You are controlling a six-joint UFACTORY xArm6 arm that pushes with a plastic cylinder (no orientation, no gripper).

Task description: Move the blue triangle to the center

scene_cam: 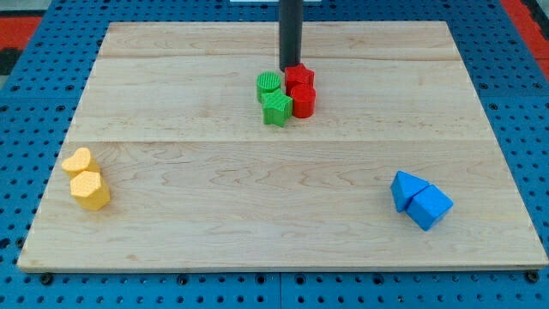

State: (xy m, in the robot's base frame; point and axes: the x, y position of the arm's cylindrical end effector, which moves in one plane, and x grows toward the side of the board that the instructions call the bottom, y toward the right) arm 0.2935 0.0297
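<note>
A pale wooden bench (pixel 171 172) is lying on a blue pegboard; my tip (pixel 291 69) is sitting at the view's top centre, touching the red blocks (pixel 300 90) beside the green blocks (pixel 273 96); there are no fingers here, only a bare rod holding nothing; the blue triangle (pixel 407 189) is resting at the view's lower right, touching another blue block (pixel 429 207); it is lying well apart from my tip, down and rightward; yellow blocks (pixel 86 178) are sitting at the left
</note>
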